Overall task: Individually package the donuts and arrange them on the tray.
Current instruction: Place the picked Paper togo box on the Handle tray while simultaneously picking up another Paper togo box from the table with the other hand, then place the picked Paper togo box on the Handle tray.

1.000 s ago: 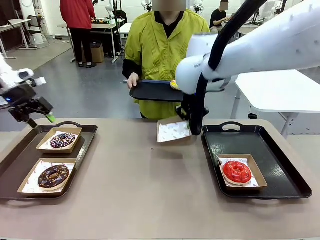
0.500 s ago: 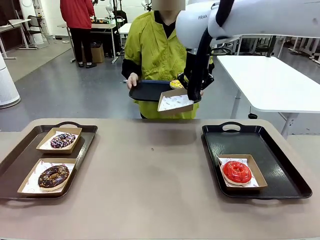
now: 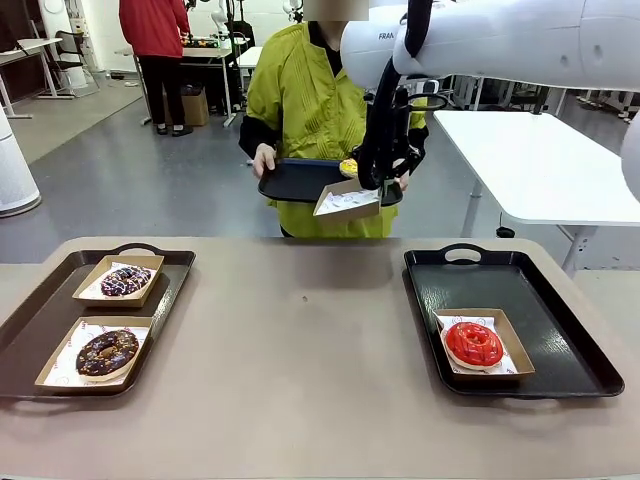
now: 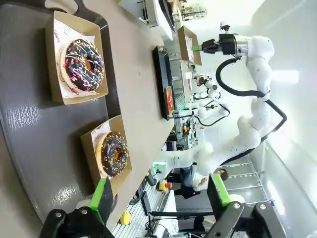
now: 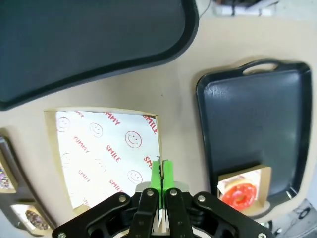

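My right gripper [image 3: 380, 183] is shut on the rim of an empty paper-lined cardboard box [image 3: 346, 200], held in the air just under the black tray [image 3: 296, 181] that the person holds. A yellow donut [image 3: 349, 167] lies on that tray. In the right wrist view the green pads [image 5: 167, 174] pinch the box [image 5: 106, 148] at its edge. The red donut [image 3: 473, 343] sits boxed on the right tray [image 3: 560, 330]. Two dark sprinkled donuts [image 3: 126, 281] [image 3: 107, 352] sit boxed on the left tray [image 3: 30, 330]. My left gripper [image 4: 161, 196] is open off to the side, holding nothing.
The table's brown middle [image 3: 300, 340] lies bare between the two trays. The person's hand [image 3: 265, 160] grips the held tray's left edge. A white table [image 3: 540, 170] stands at the back right. Another person in red [image 3: 155, 40] stands far behind.
My right arm has lifted the empty box off the table and carried it up to the person's tray. The left arm has left the front view.
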